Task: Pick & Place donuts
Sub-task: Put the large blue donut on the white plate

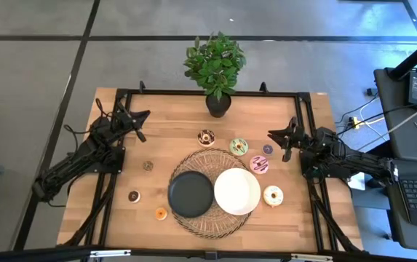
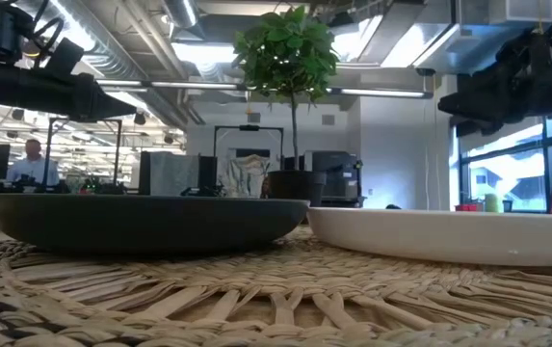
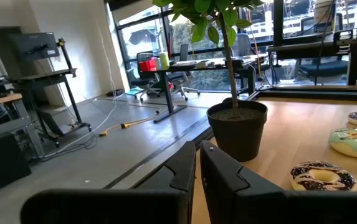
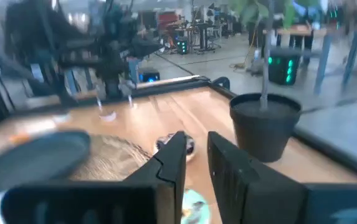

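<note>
Claws idle: I see left claw (image 1: 144, 114) pressed together, right claw (image 1: 272, 134) slightly parted, both empty.
Next I must pick a donut (image 1: 238, 147).

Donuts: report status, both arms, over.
Left end effector shut, empty, parked far left. Right end effector empty, raised near the purple donut. Donuts all on the table, plates bare. Potted plant stands behind, not blocking.

My two arms are dark, jointed black links with cables running along them. Each ends in a gripper, left (image 1: 141, 116) and right (image 1: 275, 134), with flat, angular black fingers (image 3: 225, 177) (matte, no markings visible).
</note>
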`<state>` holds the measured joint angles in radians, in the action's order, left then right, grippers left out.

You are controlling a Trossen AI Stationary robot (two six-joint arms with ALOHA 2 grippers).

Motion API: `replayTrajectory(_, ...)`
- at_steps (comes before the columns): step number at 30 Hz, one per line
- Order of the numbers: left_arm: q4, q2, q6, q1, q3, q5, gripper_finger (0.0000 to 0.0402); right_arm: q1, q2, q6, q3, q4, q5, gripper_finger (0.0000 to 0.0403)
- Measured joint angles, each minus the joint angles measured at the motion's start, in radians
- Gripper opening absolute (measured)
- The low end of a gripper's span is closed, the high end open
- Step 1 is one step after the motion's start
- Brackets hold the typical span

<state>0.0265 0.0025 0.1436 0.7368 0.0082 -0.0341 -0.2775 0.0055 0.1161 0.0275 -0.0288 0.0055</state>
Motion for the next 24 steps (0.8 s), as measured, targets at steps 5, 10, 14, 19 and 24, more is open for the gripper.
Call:
replayTrajectory(5, 0.000, 0.000, 0.000, 0.000, 0.000, 0.000, 0.0020, 0.000, 0.000, 0.239, 0.000, 0.000, 0.000, 0.0069)
replayTrajectory(10, 0.000, 0.000, 0.000, 0.000, 0.000, 0.000, 0.0022, 0.000, 0.000, 0.360, 0.000, 0.003, 0.017, 0.0069)
replayTrajectory(14, 0.000, 0.000, 0.000, 0.000, 0.000, 0.000, 0.0020, 0.000, 0.000, 0.480, 0.000, 0.010, 0.068, 0.0069)
replayTrajectory(19, 0.000, 0.000, 0.000, 0.000, 0.000, 0.000, 0.0020, 0.000, 0.000, 0.482, 0.000, 0.020, 0.157, 0.0069)
replayTrajectory(24, 0.000, 0.000, 0.000, 0.000, 0.000, 0.000, 0.0022, 0.000, 0.000, 0.482, 0.000, 0.020, 0.161, 0.0069)
